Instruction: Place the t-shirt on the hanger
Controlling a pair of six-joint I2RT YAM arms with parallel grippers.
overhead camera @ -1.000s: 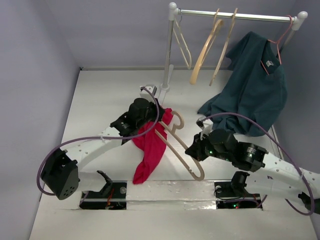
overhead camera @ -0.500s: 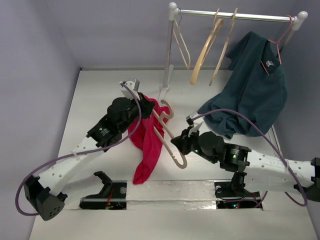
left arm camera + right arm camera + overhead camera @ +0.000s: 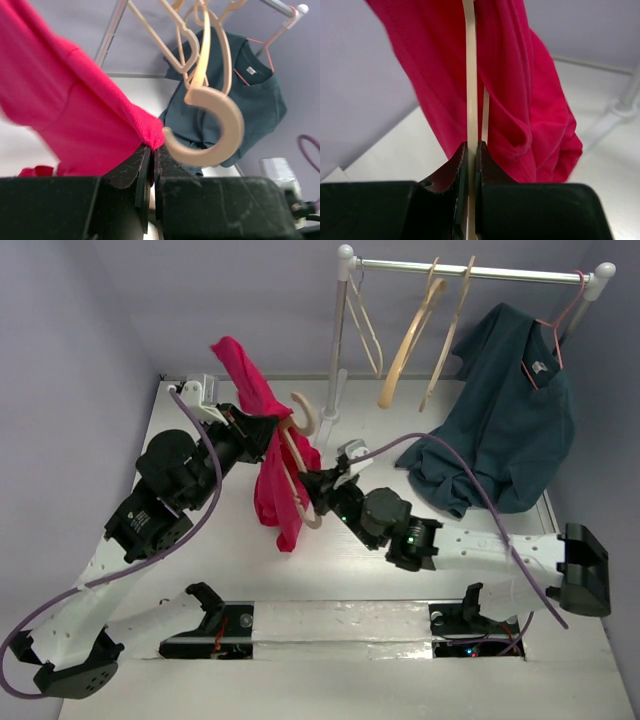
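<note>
The crimson t-shirt hangs in the air left of the rack, draped over the tan wooden hanger, whose hook sticks up beside it. My left gripper is shut on the shirt's edge and holds it high; the hook shows just to the right of the fingertips. My right gripper is shut on the hanger's lower arm, with red cloth on both sides of the wood. The shirt's label is hidden.
A metal rack stands at the back with a thin white hanger, two tan wooden hangers and a dark teal shirt on a pink hanger. The rack's post is close behind the raised shirt.
Both arms have lifted and moved left and back, carrying the shirt and hanger up off the table. The shirt now hangs free with one part raised high.
</note>
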